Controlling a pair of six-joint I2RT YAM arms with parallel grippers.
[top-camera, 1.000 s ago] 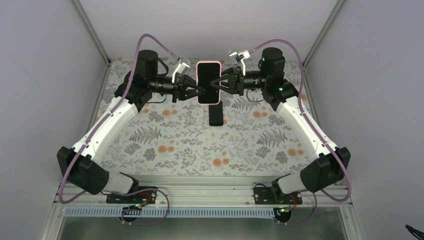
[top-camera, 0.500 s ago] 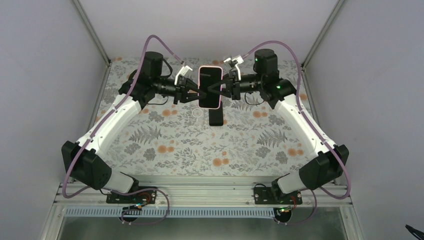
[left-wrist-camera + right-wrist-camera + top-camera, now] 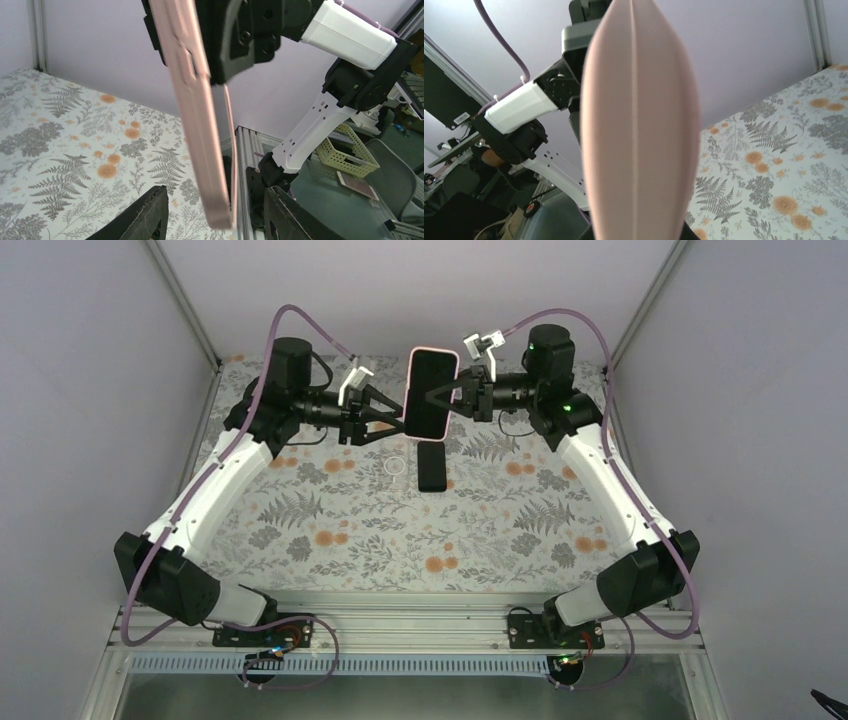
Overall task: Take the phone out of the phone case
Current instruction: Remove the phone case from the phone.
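Note:
The pink phone case (image 3: 431,392), its dark face toward the top camera, is held up in the air at the back of the table. My right gripper (image 3: 452,397) is shut on its right edge; in the right wrist view the case's pink side edge fills the middle and hides the fingers. My left gripper (image 3: 392,418) is open just left of the case. In the left wrist view its fingers (image 3: 145,215) stand either side of the case's lower end (image 3: 210,165), not touching it. I cannot tell whether the phone is inside the case.
A flat black rectangle (image 3: 432,467) lies on the floral table cover (image 3: 350,530) below the held case. A small ring mark (image 3: 397,467) is left of it. Frame posts and grey walls close the back and sides.
The case has moved up and to the right with my right gripper and now tilts. My left gripper has come off the case's left edge and stands open beside it.

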